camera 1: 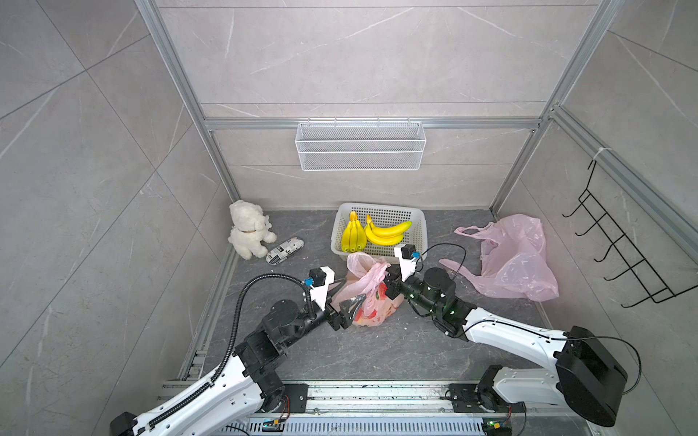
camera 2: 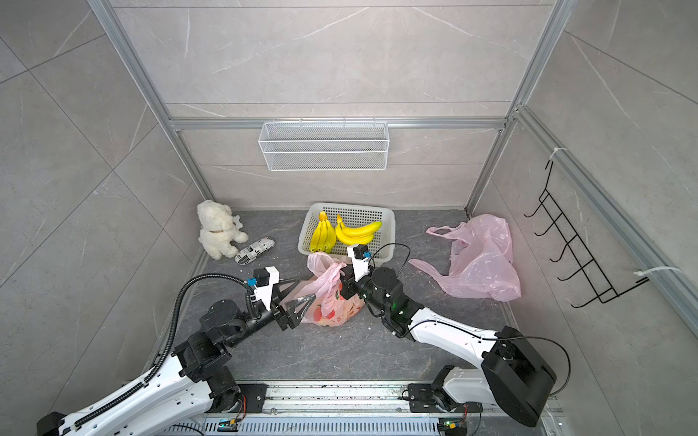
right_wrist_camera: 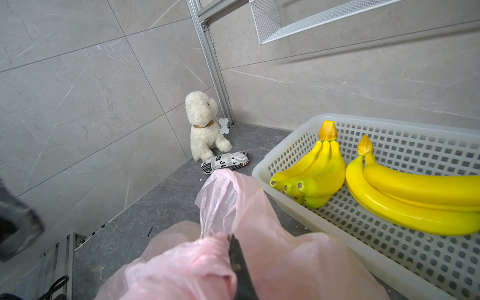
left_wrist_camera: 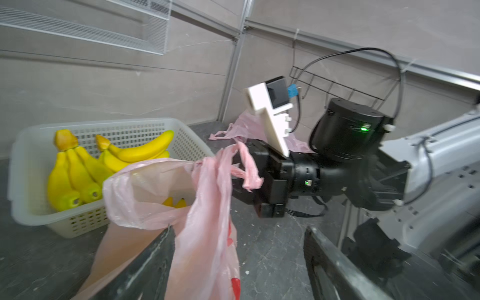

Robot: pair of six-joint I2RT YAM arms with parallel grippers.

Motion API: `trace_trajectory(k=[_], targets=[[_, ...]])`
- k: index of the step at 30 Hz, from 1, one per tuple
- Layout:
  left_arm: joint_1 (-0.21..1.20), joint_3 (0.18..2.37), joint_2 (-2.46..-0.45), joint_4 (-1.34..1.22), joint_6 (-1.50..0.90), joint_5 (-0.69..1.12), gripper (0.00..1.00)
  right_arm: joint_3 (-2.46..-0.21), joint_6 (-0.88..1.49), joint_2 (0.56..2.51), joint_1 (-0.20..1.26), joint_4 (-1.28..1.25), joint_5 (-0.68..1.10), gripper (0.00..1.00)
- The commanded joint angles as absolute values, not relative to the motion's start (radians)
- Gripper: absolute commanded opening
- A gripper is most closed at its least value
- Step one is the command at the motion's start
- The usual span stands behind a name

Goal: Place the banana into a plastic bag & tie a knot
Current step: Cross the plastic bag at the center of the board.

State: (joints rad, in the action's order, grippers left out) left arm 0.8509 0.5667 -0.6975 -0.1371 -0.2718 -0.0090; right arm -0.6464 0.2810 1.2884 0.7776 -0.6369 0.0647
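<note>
Loading stage: complete, as far as can be judged. The pink bag (camera 1: 372, 305) stands on the dark surface (camera 1: 340, 358) between the two arms, just in front of the white basket (camera 1: 377, 207). The left wrist view shows a banana (left_wrist_camera: 174, 202) lying low inside it, its yellow tips visible through the open mouth. Two further bunches (camera 1: 387, 234) lie in the basket and are not involved. Closing stage: not complete. The bag mouth gapes and no finished knot is visible. The film is gathered above the mouth, but whether the handles are crossed cannot be told. The right gripper (camera 1: 385, 285) has its fingers pressed together on one handle (left_wrist_camera: 248, 166), holding it up and off to the side. The left gripper (camera 1: 354, 290) sits against the opposite flank of the bag with its fingers (left_wrist_camera: 152, 259) spread wide. Film hangs beside one of them, but nothing is pinched. Remaining work, by estimate: take up the free handle, cross the two and pull tight. A spare bag (camera 1: 517, 260) lies well apart, beyond the right arm.
</note>
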Motion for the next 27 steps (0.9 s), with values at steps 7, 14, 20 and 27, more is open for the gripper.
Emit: trace_trajectory(k=[7, 14, 20, 27], targets=[[0.681, 0.810, -1.016, 0.044, -0.327, -0.083, 0.77, -0.622, 0.261, 1.307, 0.778, -0.705, 0.084, 0.00], [0.655, 0.878, -1.161, 0.067, -0.286, 0.068, 0.71, -0.613, 0.245, 1.307, 0.778, -0.721, 0.093, 0.00], [0.676, 0.765, -1.151, -0.113, -0.280, 0.312, 0.67, -0.618, 0.252, 1.332, 0.778, -0.744, 0.070, 0.00], [0.729, 0.653, -1.146, -0.297, -0.352, 0.373, 0.67, -0.622, 0.262, 1.362, 0.776, -0.804, 0.069, 0.00]])
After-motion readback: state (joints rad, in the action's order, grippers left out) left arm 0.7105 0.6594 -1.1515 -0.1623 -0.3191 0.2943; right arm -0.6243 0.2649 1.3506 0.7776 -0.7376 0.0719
